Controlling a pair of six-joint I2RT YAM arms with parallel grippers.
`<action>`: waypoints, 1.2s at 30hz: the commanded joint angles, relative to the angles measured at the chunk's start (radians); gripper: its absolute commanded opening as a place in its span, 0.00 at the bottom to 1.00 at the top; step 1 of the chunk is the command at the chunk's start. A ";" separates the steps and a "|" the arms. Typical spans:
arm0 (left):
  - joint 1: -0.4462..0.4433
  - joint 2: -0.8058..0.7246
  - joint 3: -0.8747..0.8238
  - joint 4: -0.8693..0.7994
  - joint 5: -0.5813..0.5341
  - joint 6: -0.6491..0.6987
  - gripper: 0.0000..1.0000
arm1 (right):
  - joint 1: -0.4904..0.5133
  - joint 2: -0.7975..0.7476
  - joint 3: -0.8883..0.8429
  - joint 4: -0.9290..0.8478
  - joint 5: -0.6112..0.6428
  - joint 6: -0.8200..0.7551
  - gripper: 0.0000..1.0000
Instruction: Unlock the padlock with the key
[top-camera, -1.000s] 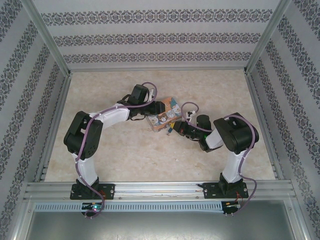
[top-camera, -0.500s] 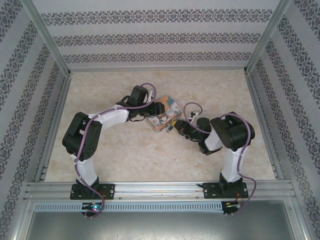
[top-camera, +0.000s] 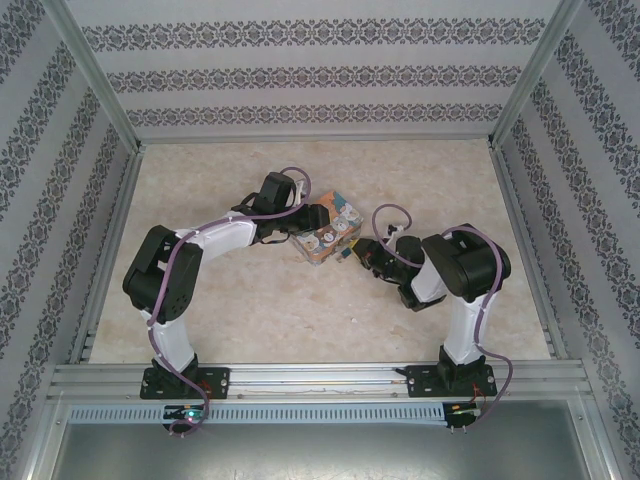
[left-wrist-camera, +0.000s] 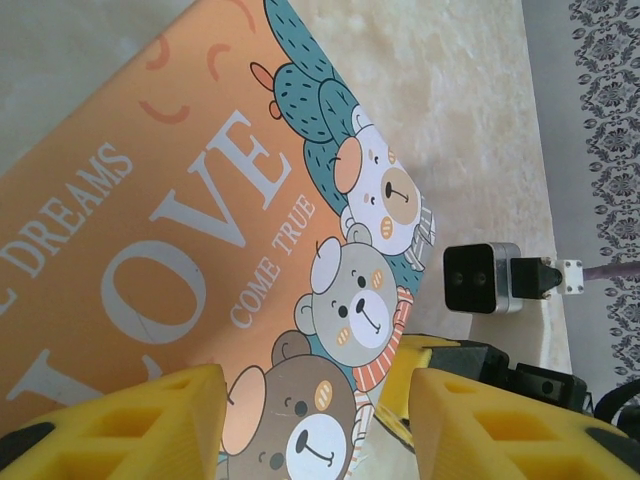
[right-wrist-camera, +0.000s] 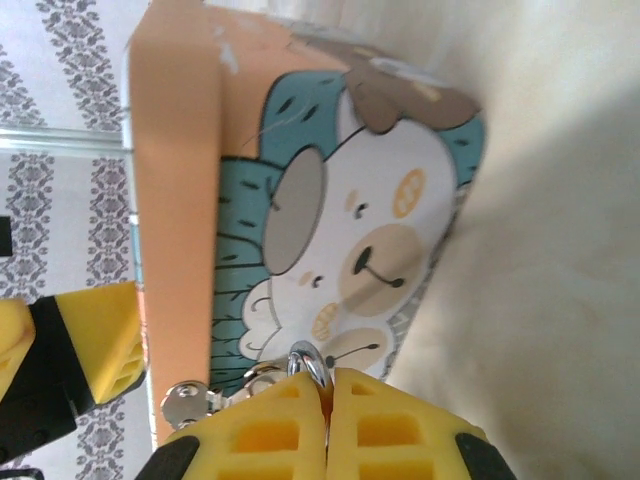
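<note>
Right fingers (right-wrist-camera: 280, 425), clamped on the key (right-wrist-camera: 308, 360), have edged up to the box (right-wrist-camera: 300, 200) under the spread left fingers (left-wrist-camera: 130, 420); insertion looks next, needing the padlock found just ahead.

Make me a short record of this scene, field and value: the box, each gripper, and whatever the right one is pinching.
box: orange LOVE box with cartoon bears, between the two grippers
left gripper: fingers apart over the box's printed face
right gripper: shut, at the box's edge
pinched: small silver ring at the fingertips
beside it: silver metal piece, cannot tell what it is
</note>
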 joint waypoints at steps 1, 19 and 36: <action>-0.018 -0.023 -0.024 -0.066 0.025 -0.024 0.53 | -0.031 -0.032 -0.031 0.046 0.027 -0.015 0.00; 0.022 -0.439 -0.264 0.041 -0.270 0.063 0.74 | -0.175 -0.451 -0.169 -0.283 -0.033 -0.199 0.00; 0.080 -0.912 -0.572 -0.052 -0.717 0.189 1.00 | -0.184 -1.142 0.073 -1.526 -0.019 -0.690 0.00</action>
